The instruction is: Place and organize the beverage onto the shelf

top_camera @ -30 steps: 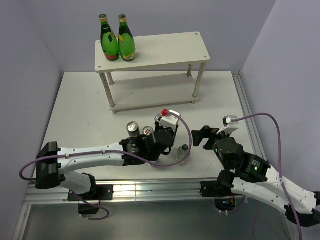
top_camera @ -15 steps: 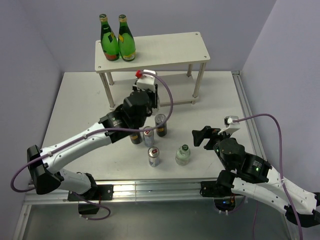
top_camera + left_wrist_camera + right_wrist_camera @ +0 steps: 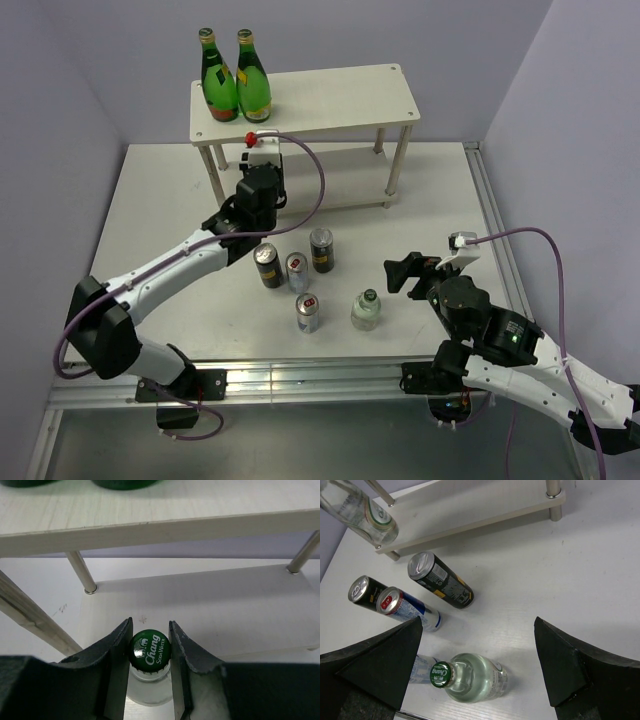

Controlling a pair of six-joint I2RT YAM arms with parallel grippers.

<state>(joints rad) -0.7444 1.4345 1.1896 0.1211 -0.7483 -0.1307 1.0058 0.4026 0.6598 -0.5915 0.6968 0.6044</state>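
Right gripper (image 3: pixel 477 622): mine, jaws spread wide and holding nothing, high over the near right of the white table (image 3: pixel 160 220).
Loose bottle (image 3: pixel 470 677): squat and clear with a green crown cap, upright just ahead of my right fingers.
Silver cans (image 3: pixel 308 313): two, slim, with red and blue marks. One stands just left of the loose bottle. The far silver can (image 3: pixel 298 272) stands behind it.
Black cans (image 3: pixel 267 265): two, with round metal tops and pull tabs. One is just left of the far silver can, and the other black can (image 3: pixel 321 250) is just right of it, nearer the shelf.
Left gripper (image 3: pixel 150 627): mine, clenched on the held bottle (image 3: pixel 150 650), the second clear one, with a finger on each side of its green cap.
Held bottle's place: near left corner of the lower board (image 3: pixel 225 610), with the front-left leg (image 3: pixel 30 617) close on its left and the top board overhead. I cannot tell whether its base rests there.
Drinks counted: eight, five on the table, one in my grip and two on the top board.
Shelf (image 3: pixel 330 100): cream, with two flat rectangular boards of faint grain on four round legs.
Green glass bottles (image 3: pixel 218 85): two, tall, with yellow labels, side by side on the top board's left end.
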